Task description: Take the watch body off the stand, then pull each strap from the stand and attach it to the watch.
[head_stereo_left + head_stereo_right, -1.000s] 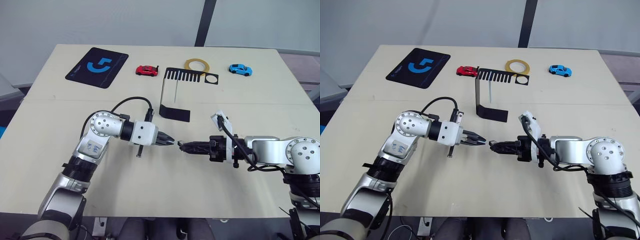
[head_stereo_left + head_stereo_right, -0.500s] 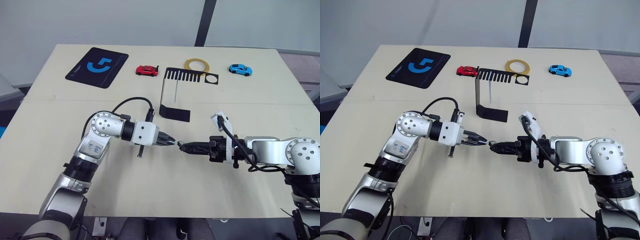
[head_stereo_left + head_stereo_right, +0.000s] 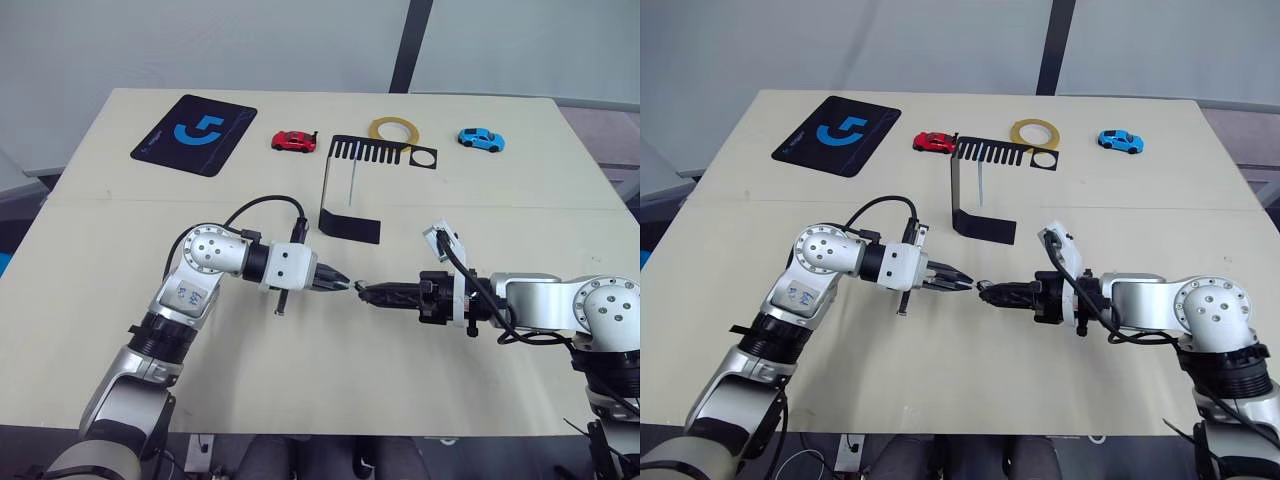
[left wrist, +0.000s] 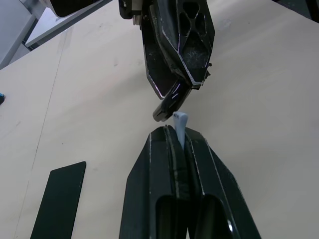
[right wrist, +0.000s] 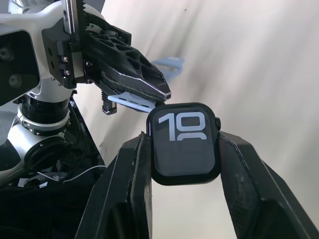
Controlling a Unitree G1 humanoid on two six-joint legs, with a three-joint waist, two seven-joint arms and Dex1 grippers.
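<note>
My right gripper (image 5: 184, 149) is shut on the watch body (image 5: 184, 142), a small black case whose screen shows white digits. My left gripper (image 4: 175, 137) is shut on a pale grey-blue strap (image 4: 180, 124), whose tip sticks out past the fingers. Over the middle of the table the two grippers meet tip to tip, left gripper (image 3: 345, 285) and right gripper (image 3: 366, 293), with the strap's end right at the watch body's edge. The black stand (image 3: 350, 222) sits behind them. A thin pale strip (image 3: 353, 186), apparently another strap, hangs from its slotted top plate.
Along the table's far side lie a black mouse pad with a blue logo (image 3: 194, 134), a red toy car (image 3: 293, 141), a yellow tape roll (image 3: 394, 130) and a blue toy car (image 3: 481, 139). A seam in the table (image 3: 120, 203) runs across behind the grippers.
My left gripper has stayed still by the watch body, keeping the small gap. Everything else is where it was.
</note>
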